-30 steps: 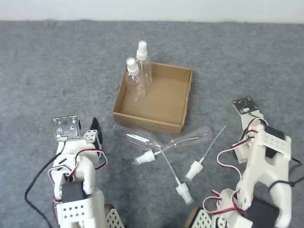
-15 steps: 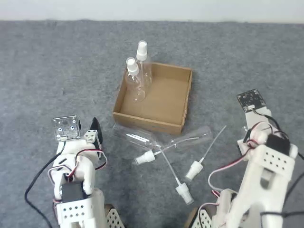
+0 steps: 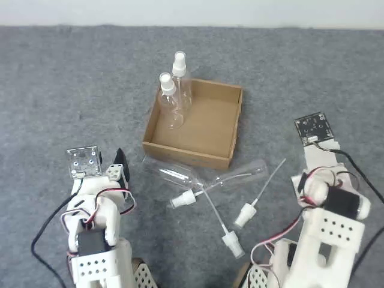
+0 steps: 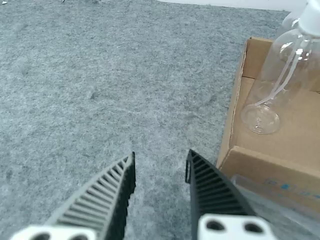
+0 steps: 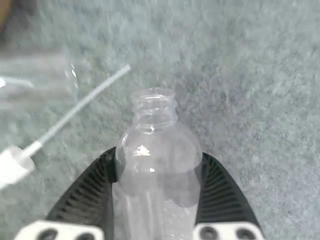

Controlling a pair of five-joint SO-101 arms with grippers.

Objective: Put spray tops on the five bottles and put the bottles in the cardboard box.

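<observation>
The right gripper is clenching an uncapped bottle, its black jaws pressing on either side of the clear body. The open neck is sticking out past the fingertips, above the grey mat. Just beside that neck, a loose spray top is lying on the mat, its thin tube slanting up toward the neck without touching it.

The left gripper is hanging released over the mat, with nothing sitting between its jaws. The box is lying just beside one fingertip.

From above, two capped bottles are leaning in the far left corner of the box. In front of the box, two clear bottles are lying on the mat between the arms, with a white top at their near ends; whether it is sitting on either neck cannot be told. Two more tops are lying loose nearer the arms.
</observation>
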